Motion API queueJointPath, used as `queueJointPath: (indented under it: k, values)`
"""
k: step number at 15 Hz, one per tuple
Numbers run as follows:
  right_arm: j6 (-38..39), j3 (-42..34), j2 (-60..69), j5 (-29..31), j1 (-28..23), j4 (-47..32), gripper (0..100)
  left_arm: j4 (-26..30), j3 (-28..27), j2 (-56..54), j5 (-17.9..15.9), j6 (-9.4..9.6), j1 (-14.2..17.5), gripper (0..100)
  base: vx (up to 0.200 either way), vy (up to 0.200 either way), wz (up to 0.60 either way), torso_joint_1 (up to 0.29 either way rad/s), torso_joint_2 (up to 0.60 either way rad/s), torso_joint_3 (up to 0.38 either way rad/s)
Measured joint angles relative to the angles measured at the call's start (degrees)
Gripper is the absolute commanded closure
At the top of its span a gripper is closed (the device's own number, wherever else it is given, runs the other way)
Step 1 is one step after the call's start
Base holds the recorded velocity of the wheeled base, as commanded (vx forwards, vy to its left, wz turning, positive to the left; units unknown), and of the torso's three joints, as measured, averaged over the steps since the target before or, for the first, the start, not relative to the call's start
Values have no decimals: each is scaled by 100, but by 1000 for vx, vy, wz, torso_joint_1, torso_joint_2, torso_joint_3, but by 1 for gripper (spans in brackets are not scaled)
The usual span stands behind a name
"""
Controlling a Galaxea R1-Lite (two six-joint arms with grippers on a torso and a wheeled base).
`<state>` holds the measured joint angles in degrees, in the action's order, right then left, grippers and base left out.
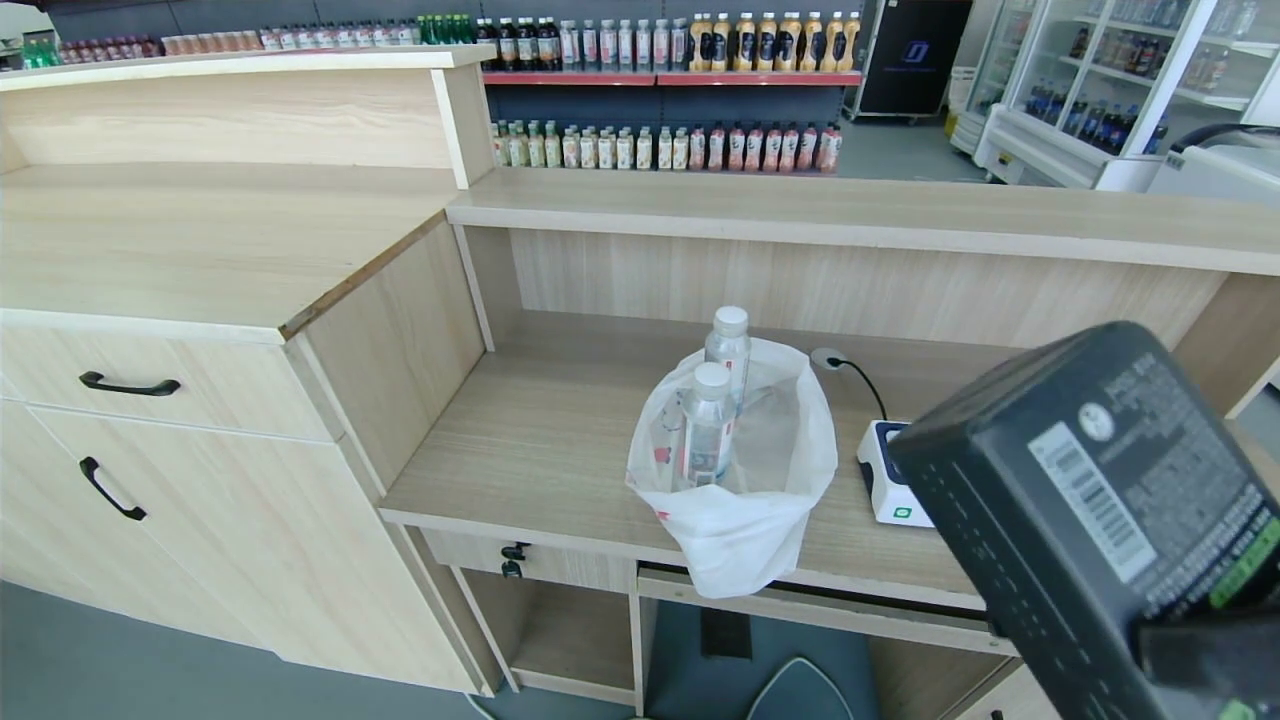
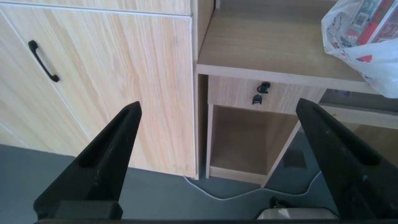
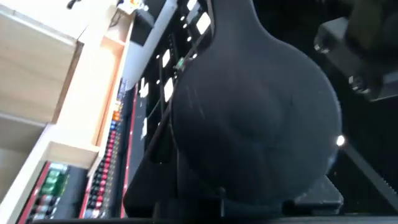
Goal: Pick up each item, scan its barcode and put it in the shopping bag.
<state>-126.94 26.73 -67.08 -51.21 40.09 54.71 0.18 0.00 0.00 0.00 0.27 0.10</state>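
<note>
step: scanning; black box (image 1: 1005, 540) clamped in right gripper (image 1: 1212, 648); left gripper (image 2: 219, 112) jaws wide open, empty | next: prob tilt barcode (image 1: 1092, 497) down toward scanner (image 1: 893, 487); then into shopping bag (image 1: 745, 530)

No wording legible anywhere. Black box (image 1: 1000, 520), lower right of frame: white barcode sticker (image 1: 1088, 500), round white emblem (image 1: 1097, 422), dense pale print, all too small to read. Shopping bag (image 1: 760, 530), centre: red print, unreadable; black cabinet (image 1: 900, 88), upper right: blue emblem (image 1: 915, 52).
</note>
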Motion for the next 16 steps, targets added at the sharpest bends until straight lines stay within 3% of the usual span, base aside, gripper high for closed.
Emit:
queueJointPath:
  k: [5, 10, 16]
  values:
    - [-22, 11, 249, -73, 276, -129, 100, 0, 0, 0, 0, 0, -2, 0, 0, 0, 0, 0, 0, 0]
    - [-96, 94, 866, -112, 26, -2036, 100, -2, 0, 0, 0, 0, 0, 0, 0, 0, 0, 0, 0, 0]
    - [-121, 195, 1281, -76, -112, -2701, 100, 0, 0, 0, 0, 0, 0, 0, 0, 0, 0, 0, 0, 0]
